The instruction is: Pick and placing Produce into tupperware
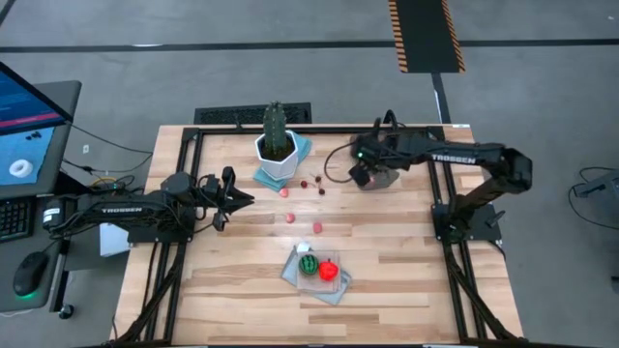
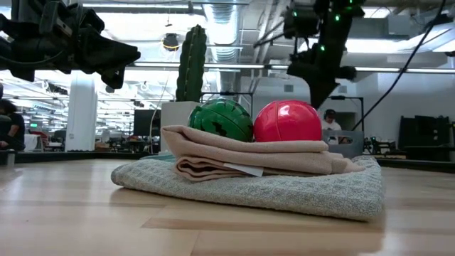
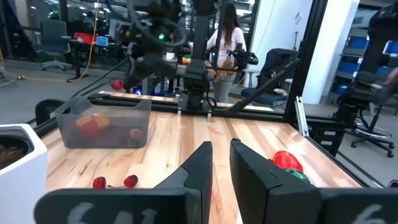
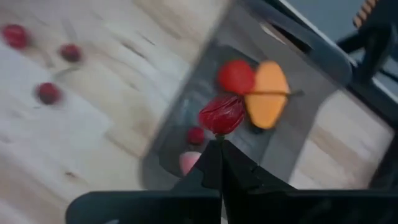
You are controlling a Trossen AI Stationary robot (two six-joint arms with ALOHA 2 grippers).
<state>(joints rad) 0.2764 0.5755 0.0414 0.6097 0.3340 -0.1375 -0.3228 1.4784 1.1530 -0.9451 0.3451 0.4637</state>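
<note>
The translucent grey tupperware (image 1: 384, 178) stands on the far right part of the table and holds a red piece (image 4: 236, 76), an orange piece (image 4: 268, 94) and small bits. My right gripper (image 4: 219, 144) hovers over it, shut on a dark red berry-like piece (image 4: 222, 114). Loose red and pink berries (image 1: 305, 184) lie on the wood beside the pot. A green-striped ball (image 1: 308, 264) and a red ball (image 1: 328, 271) rest on a folded cloth (image 1: 314, 280). My left gripper (image 1: 230, 198) waits at the table's left, its fingers slightly open and touching nothing. My right gripper pinches the dark red piece (image 4: 217, 124) between its two fingertips, coming from above and pointing down. The piece is lifted clear and sits above the tub's open top (image 3: 102, 106), seen from the side in the left wrist view as a small red bit (image 3: 116, 84).
A tall green cactus (image 1: 276, 124) in a white hexagonal pot (image 1: 279, 155) stands on a blue mat at the far middle. Black frame rails (image 1: 198, 130) run along the table's edges. Bare wood lies between the pot and the cloth. A person (image 3: 225, 37) stands beyond the table.
</note>
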